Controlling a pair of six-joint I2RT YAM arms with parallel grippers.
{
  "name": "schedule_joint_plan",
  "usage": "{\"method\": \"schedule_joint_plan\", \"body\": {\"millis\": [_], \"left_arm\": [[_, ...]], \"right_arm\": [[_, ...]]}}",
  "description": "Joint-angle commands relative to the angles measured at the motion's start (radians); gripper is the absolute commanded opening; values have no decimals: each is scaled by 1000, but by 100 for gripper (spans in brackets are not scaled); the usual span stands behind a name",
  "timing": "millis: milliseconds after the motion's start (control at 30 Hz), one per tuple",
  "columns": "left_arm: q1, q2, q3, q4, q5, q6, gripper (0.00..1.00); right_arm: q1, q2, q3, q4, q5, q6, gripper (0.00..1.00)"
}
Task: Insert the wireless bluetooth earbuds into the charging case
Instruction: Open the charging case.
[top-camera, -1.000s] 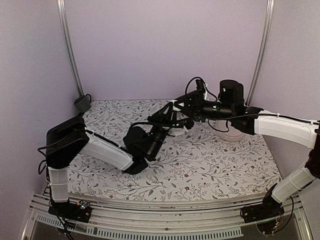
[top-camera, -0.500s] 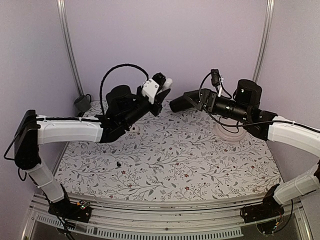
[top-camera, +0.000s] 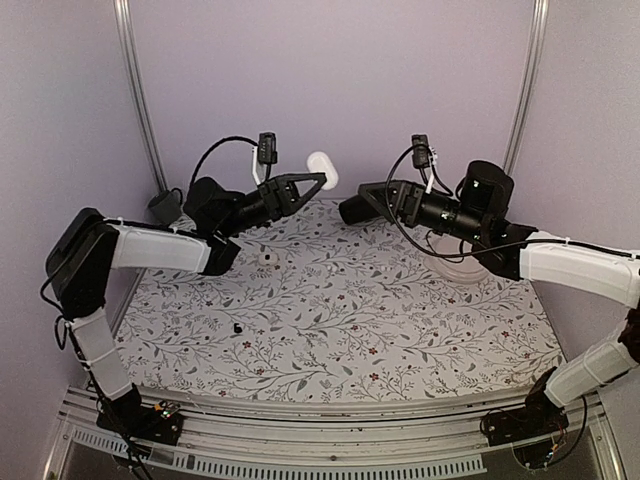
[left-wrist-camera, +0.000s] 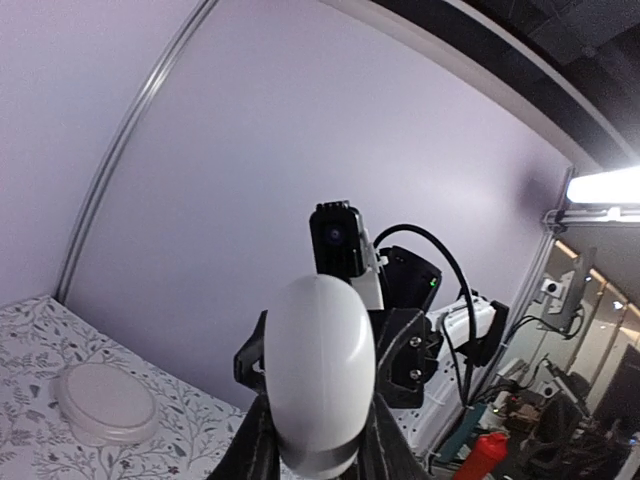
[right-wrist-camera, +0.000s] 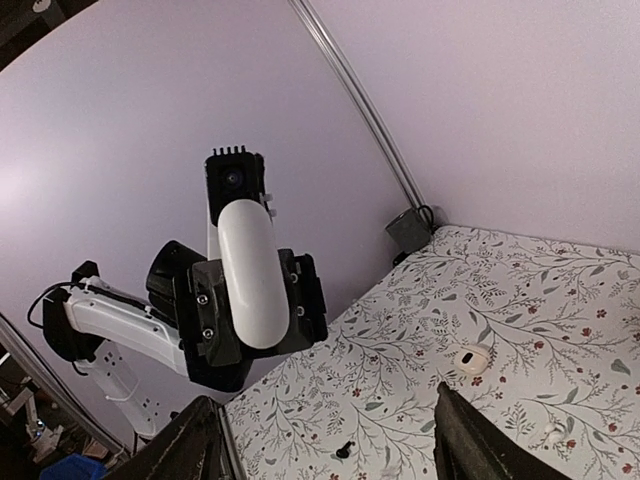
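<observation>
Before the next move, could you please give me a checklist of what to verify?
1. Left gripper shut on the case: ok.
2. Case held up off the table, apart from the right gripper: ok.
3. Right gripper open, nothing between its fingers: ok.
4. Case lid open for loading: not ok, it looks closed.
5. Both earbuds located: cannot tell; more than one tiny white piece shows on the table.
</observation>
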Motion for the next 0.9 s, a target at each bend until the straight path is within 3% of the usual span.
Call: {"method": "schedule_joint_plan", "body": {"millis": [0, 467, 867], "left_arm": [[14, 96, 27, 386, 137, -426, 0], [-2, 91, 13, 325, 137, -386, 0], [-7, 74, 19, 286, 135, -366, 0]], "right_arm": [[-4, 66, 56, 100, -110, 11, 72], [45, 156, 132, 135, -119, 44, 71], [82, 189, 209, -41, 37, -45, 65]]}}
